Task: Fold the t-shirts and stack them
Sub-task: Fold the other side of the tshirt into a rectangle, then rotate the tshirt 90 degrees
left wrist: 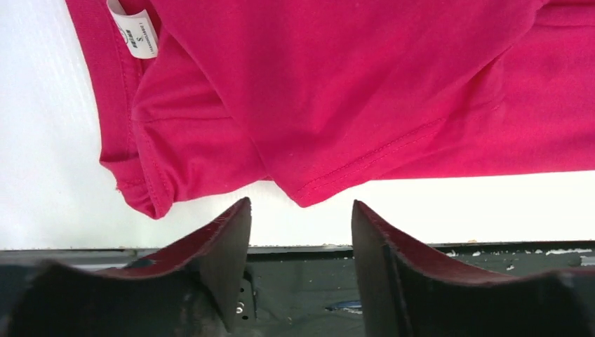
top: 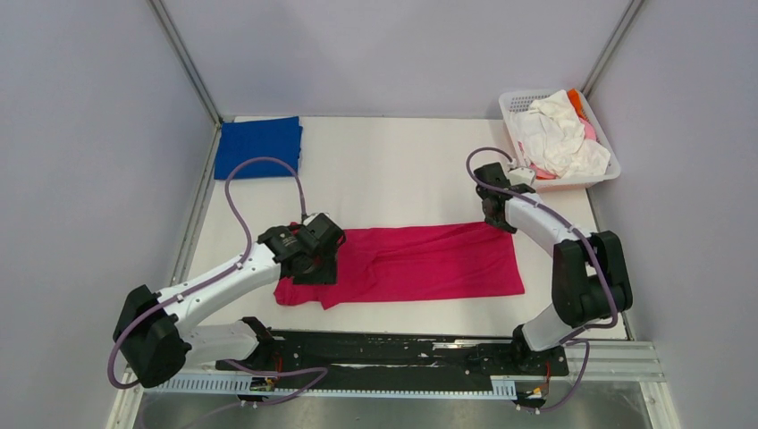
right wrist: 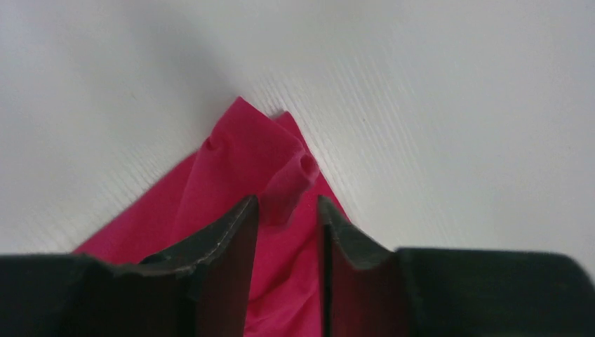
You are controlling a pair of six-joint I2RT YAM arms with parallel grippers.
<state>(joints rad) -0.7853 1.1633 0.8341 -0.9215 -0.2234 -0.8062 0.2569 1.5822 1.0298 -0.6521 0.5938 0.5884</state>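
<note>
Left hand (left wrist: pixel 300 210): spread and empty, low over the near-left end of the cloth; a hemmed corner lies just ahead of its fingertips.
Magenta shirt (top: pixel 429 264): long band across the middle of the table (top: pixel 402 170). The end with the neck label (left wrist: pixel 137 31) is to the left and rumpled.
Right hand (right wrist: pixel 288 203): opening around a raised fold at the shirt's far-right corner.
Step (judged): crosswise fold.
Method: left hand should take both layers at the hem corner. Lift both ends level, keep the band taut, and lay edge on edge.
Risk: the rumpled collar end may bunch.
Far: folded blue shirt (top: pixel 259 147) at far left; basket (top: pixel 517 96) at far right holds a white shirt (top: pixel 554 134).
</note>
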